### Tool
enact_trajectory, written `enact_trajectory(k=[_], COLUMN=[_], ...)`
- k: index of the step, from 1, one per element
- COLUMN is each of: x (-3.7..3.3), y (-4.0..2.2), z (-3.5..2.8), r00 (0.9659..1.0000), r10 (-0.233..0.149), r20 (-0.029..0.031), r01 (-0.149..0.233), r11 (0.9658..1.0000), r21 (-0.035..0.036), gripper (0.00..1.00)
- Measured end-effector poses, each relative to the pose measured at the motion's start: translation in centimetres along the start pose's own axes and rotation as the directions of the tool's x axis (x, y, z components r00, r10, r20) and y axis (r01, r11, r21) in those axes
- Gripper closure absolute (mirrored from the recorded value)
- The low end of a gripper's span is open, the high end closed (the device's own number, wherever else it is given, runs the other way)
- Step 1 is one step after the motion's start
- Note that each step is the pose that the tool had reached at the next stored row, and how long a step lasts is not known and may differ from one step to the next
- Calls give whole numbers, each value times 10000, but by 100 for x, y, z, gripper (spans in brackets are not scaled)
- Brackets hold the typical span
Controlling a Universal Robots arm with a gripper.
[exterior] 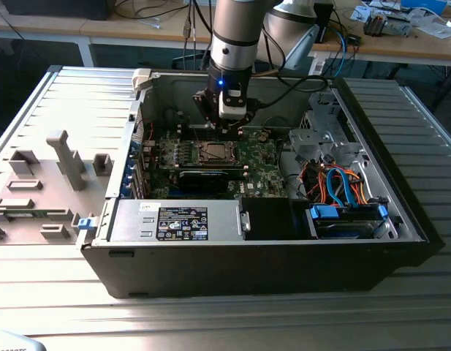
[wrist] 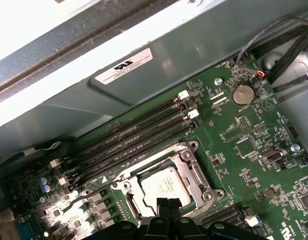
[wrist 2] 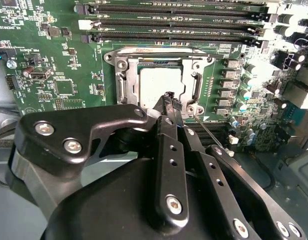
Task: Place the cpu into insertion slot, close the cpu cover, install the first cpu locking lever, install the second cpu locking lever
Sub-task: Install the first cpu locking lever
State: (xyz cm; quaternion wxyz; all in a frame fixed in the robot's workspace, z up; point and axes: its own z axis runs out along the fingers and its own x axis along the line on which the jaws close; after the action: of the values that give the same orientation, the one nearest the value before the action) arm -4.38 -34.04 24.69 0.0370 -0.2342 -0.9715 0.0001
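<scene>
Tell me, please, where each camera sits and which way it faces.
Exterior view: off the arm, raised, looking down into the open computer case; the arm and gripper show.
First wrist view: on the wrist, looking past the gripper at the cpu and memory slots.
Second wrist view: on the wrist, looking over the gripper onto the cpu.
Both wrist views share the cpu, cpu cover and green board.

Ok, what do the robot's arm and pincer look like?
The arm is a silver-grey cylinder with a dark band, a blue light and a white block at the wrist. The pincer is black, built of flat bars with silver screws.
</scene>
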Motion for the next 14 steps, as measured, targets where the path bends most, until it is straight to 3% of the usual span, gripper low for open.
enact_trajectory(k=[14], x=[0], y=[0], z=[0], r00=[9986], r10=[-523], r20=[-10], r01=[523], r11=[9986], r21=[0], gripper=[89])
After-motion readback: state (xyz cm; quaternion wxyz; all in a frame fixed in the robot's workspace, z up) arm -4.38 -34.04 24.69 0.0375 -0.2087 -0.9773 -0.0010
